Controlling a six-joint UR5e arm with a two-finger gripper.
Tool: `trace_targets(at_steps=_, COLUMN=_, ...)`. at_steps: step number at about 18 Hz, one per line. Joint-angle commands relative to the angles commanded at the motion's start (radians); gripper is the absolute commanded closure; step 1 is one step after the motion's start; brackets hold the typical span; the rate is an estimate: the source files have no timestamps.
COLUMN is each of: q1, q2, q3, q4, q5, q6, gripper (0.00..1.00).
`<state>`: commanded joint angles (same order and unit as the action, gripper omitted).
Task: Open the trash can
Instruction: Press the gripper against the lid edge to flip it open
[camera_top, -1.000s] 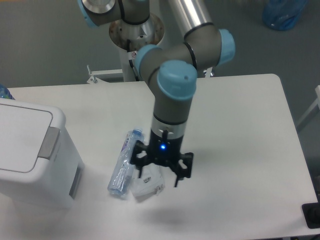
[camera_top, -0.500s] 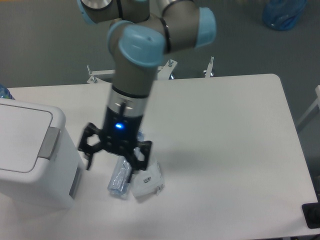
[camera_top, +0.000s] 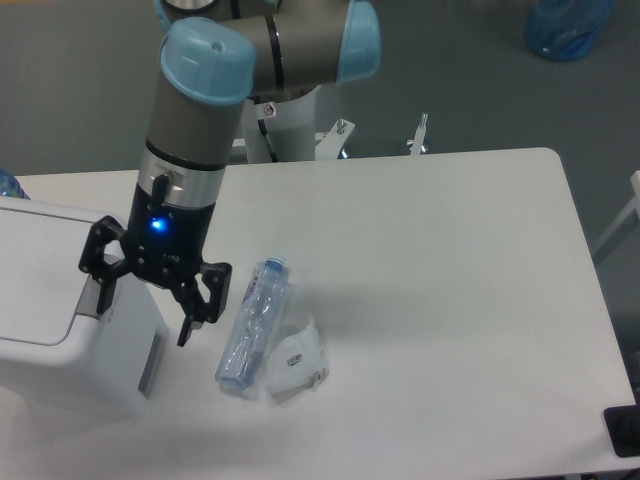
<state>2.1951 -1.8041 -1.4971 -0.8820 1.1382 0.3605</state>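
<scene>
Hand (camera_top: 141, 302) now over one trash can (camera_top: 40, 300)

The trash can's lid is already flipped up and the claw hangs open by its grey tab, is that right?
Not quite. In the camera view the trash can has its lid down, flat and closed. The rest holds: the gripper hangs open by the grey push tab.
</scene>
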Motion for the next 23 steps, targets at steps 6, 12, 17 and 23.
trace_targets(at_steps=6, q1=-0.003, q2=0.012, q3=-0.032, q4=0.000, q5=0.005, q6=0.005, gripper=0.00)
trace_targets(at_steps=12, q1=-0.005, q2=0.015, q3=-0.040, q4=0.000, q5=0.006, q6=0.005, gripper=0.00)
trace_targets(at_steps=17, q1=-0.005, q2=0.014, q3=-0.052, q4=0.003, q5=0.008, q6=0.009, gripper=0.00)
trace_targets(at_steps=23, q1=-0.005, q2=0.015, q3=-0.049, q4=0.002, q5=0.008, q6=0.006, gripper=0.00)
